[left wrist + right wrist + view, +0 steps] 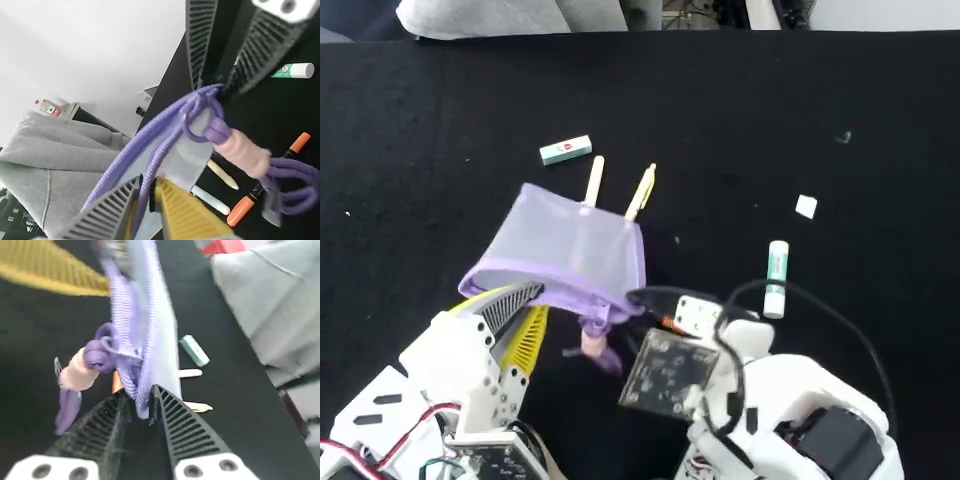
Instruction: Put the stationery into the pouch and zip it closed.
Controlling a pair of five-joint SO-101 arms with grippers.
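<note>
At the near side of the table (880, 120), the purple pouch (565, 250) hung between your arms.
Your left gripper (148, 186) was clamped on its rim, your right gripper (140, 400) on the zipper end; eraser (565, 150) and glue stick (776, 278) lay outside.

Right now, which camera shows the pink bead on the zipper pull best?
Left wrist view: the pink bead sits close and whole. High view has it small beside the pouch; right wrist view, farther off.
</note>
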